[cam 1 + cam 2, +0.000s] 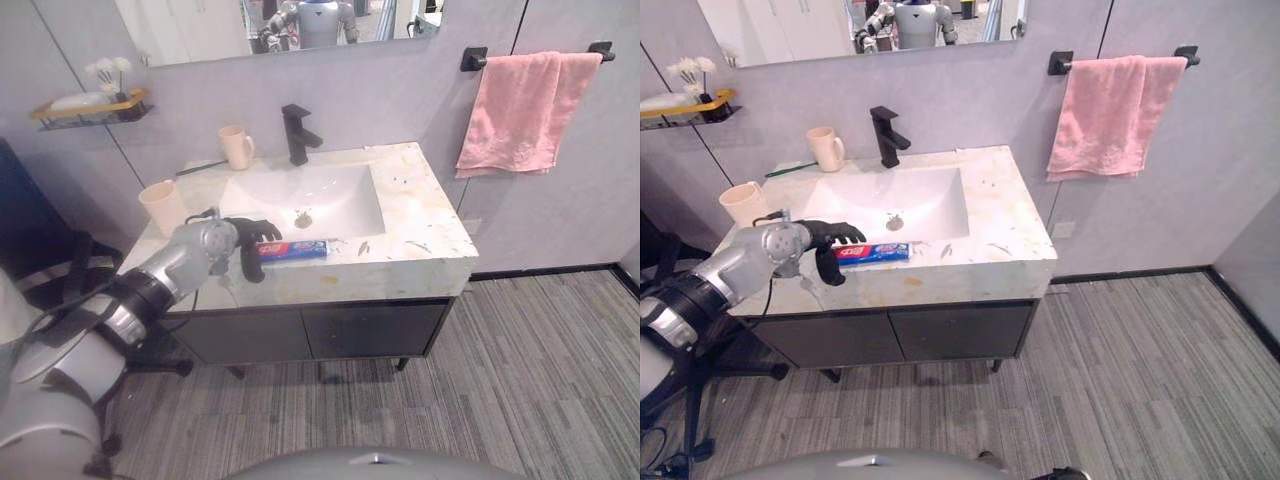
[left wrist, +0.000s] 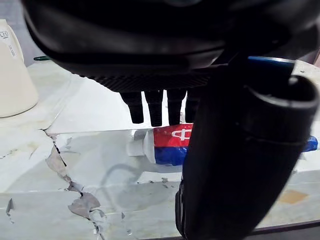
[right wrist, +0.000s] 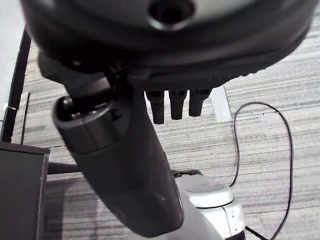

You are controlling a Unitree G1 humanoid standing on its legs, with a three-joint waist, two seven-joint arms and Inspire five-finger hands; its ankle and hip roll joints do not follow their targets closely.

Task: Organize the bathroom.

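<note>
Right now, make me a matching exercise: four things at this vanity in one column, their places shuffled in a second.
1. toothpaste tube
2. pink towel
3. black faucet
4. left hand

A. hanging on the wall bar
B. behind the basin
C. lying on the counter's front edge
D. fingers open at the tube's cap end

Pairs: 1-C, 2-A, 3-B, 4-D

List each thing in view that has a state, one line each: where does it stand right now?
Left hand: open, fingers straight, over the tube's cap end.
Right hand: open, above the floor.
Toothpaste tube: lying flat on the counter's front edge, capped.
Pink towel: draped over the bar.
Two cups: upright.
Sink: dry, empty.
</note>
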